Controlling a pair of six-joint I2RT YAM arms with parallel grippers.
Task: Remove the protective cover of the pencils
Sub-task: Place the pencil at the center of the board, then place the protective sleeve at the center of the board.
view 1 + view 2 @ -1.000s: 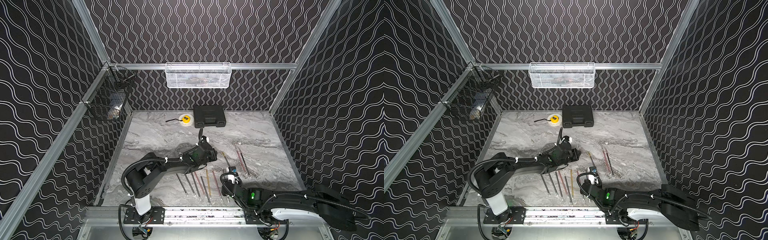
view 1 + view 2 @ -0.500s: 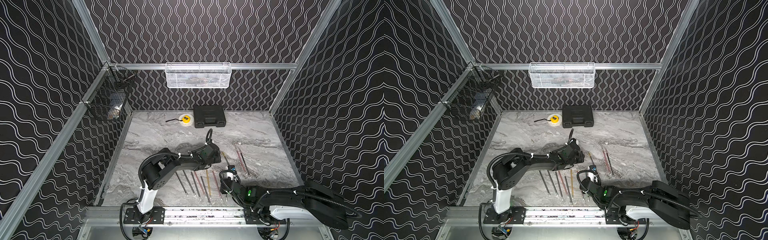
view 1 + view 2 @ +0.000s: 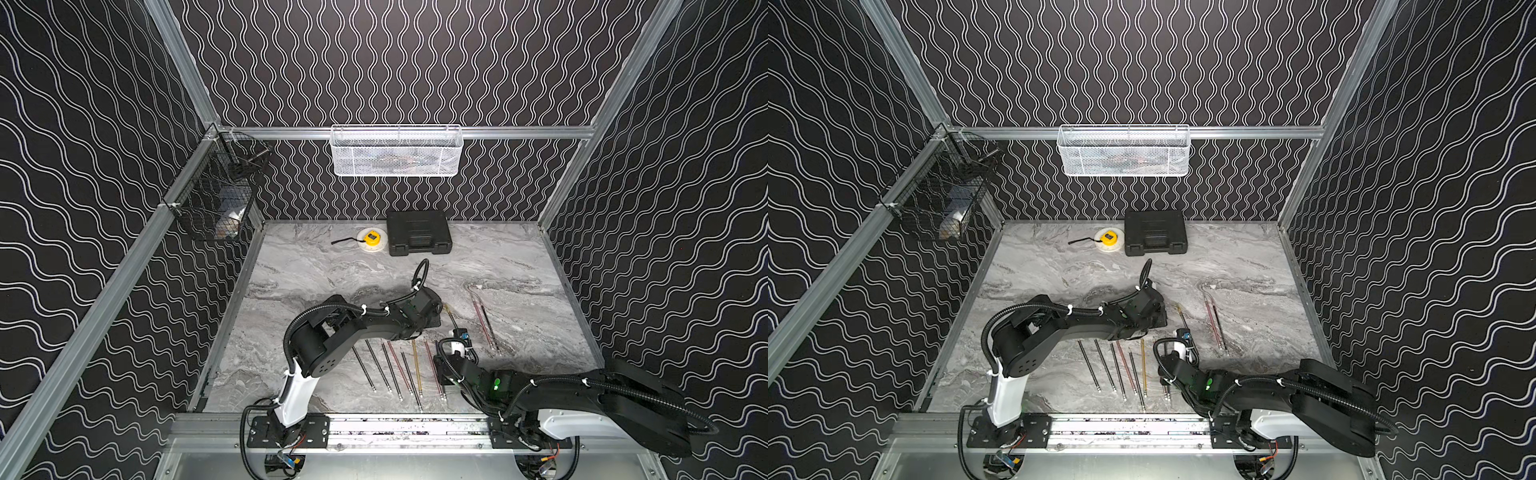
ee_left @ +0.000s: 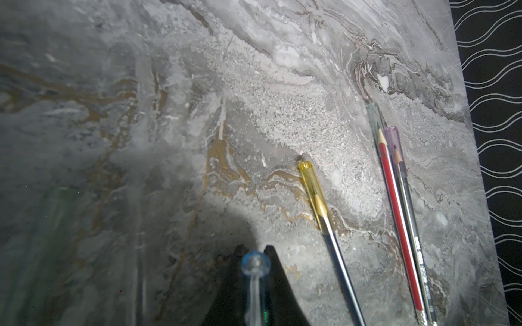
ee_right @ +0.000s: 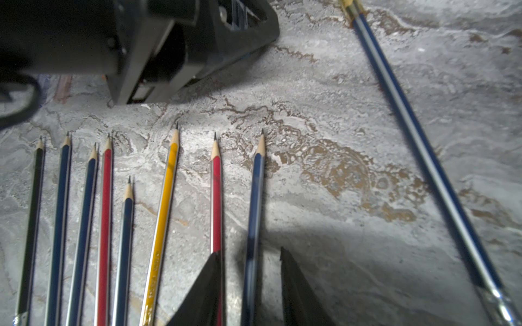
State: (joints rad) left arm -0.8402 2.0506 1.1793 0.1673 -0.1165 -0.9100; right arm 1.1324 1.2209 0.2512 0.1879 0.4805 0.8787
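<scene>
Several uncapped pencils (image 5: 169,180) lie in a row (image 3: 390,370) at the table's front. My right gripper (image 5: 250,251) is open. A blurred dark blue pencil (image 5: 255,197) lies between its jaws, at the right end of the row. My left gripper (image 4: 255,251) is shut on a bluish protective cover (image 4: 255,265), just behind the row (image 3: 435,321). Three more pencils still wear covers. A yellow cover (image 4: 310,180) is on a dark blue pencil. A greenish cover (image 4: 374,118) is on a red pencil, and a purple cover (image 4: 392,135) is on a grey one.
A black case (image 3: 419,232) and a yellow tape measure (image 3: 370,239) sit at the back. A white mesh basket (image 3: 397,151) hangs on the rear rail and a black wire basket (image 3: 216,199) on the left wall. Loose tinted covers (image 5: 63,84) lie under the left arm.
My right gripper has opened, and the dark blue pencil is no longer pinched. The left arm has swung its elbow to the right, with the bluish cover still gripped.
</scene>
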